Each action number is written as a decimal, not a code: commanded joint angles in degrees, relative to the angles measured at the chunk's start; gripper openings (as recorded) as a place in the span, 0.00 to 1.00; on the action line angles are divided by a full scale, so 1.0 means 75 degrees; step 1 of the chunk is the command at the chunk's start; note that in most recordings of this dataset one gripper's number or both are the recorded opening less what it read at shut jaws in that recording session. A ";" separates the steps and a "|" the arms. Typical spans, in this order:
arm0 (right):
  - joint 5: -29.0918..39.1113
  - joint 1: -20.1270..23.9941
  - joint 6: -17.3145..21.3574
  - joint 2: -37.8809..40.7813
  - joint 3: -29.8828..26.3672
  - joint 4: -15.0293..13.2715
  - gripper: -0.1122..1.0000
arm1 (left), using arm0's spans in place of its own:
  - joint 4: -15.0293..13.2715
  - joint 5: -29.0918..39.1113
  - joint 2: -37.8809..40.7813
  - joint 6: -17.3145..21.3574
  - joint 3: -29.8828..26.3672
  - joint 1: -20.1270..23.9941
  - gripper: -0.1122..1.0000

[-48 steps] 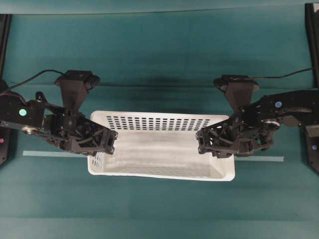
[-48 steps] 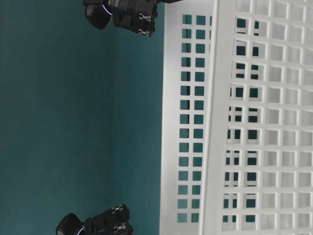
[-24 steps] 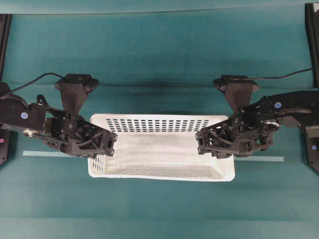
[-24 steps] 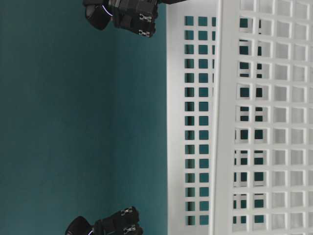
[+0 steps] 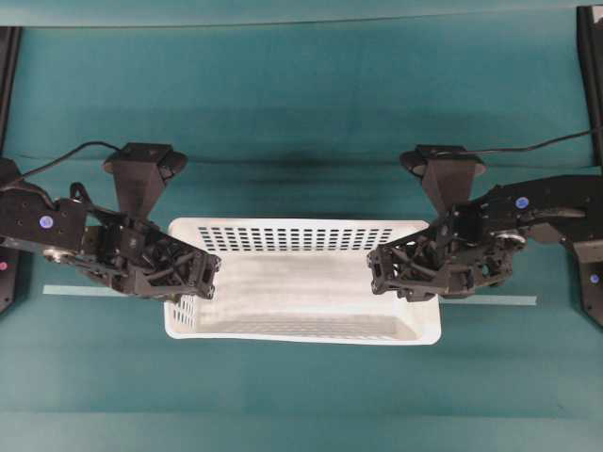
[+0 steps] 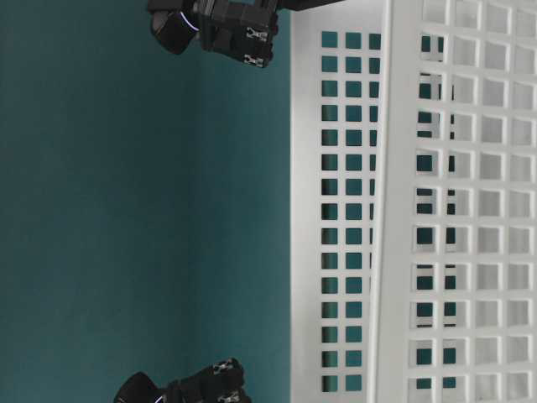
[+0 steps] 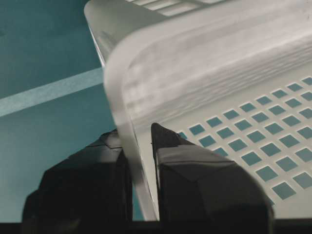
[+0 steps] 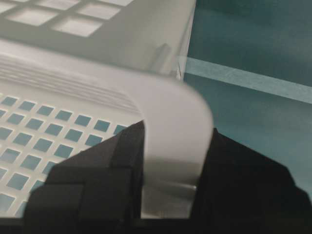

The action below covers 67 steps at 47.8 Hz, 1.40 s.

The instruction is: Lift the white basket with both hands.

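The white basket (image 5: 297, 235) hangs level between my two arms in the overhead view. My left gripper (image 5: 203, 278) is shut on its left short wall; the left wrist view shows the rim (image 7: 146, 73) wedged in my left gripper (image 7: 136, 139), one finger outside, one inside. My right gripper (image 5: 382, 271) is shut on the right short wall. In the right wrist view the rounded rim (image 8: 175, 117) fills my right gripper (image 8: 174, 146). The table-level view shows the holed walls (image 6: 470, 210). Whether the floor touches the table I cannot tell.
A pale tape strip (image 5: 75, 289) runs across the teal table (image 5: 301, 94) behind the basket and reappears on the right (image 5: 499, 300). Black frame posts (image 5: 589, 56) stand at both side edges. Black arm parts (image 6: 235, 34) show beside the basket in the table-level view.
Basket and the left gripper have drifted slightly toward the near side in the overhead view. In the table-level view the basket has slid right. Both grips are unchanged.
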 commanded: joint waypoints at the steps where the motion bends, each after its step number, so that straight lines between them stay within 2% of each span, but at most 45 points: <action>1: 0.0012 0.0164 -0.0082 0.0035 -0.0023 -0.0047 0.28 | 0.0070 -0.0023 -0.0059 0.0035 0.0023 -0.0012 0.14; 21: -0.0539 0.0141 -0.0082 0.0082 0.0270 -0.0059 0.28 | 0.0105 -0.0059 -0.0047 0.0094 0.0164 0.0059 0.14; 50: -0.0586 0.0070 0.0035 0.0070 0.0316 -0.0047 0.29 | 0.0129 -0.0258 -0.0047 0.0305 0.0176 0.0164 0.14; 58: -0.0691 -0.0012 0.0023 0.0082 0.0316 -0.0047 0.42 | 0.0141 -0.0422 -0.0047 0.0551 0.0152 0.0234 0.14; 67: -0.0703 -0.0152 0.0012 0.0070 0.0316 -0.0059 0.69 | 0.0141 -0.0434 -0.0047 0.0598 0.0152 0.0234 0.11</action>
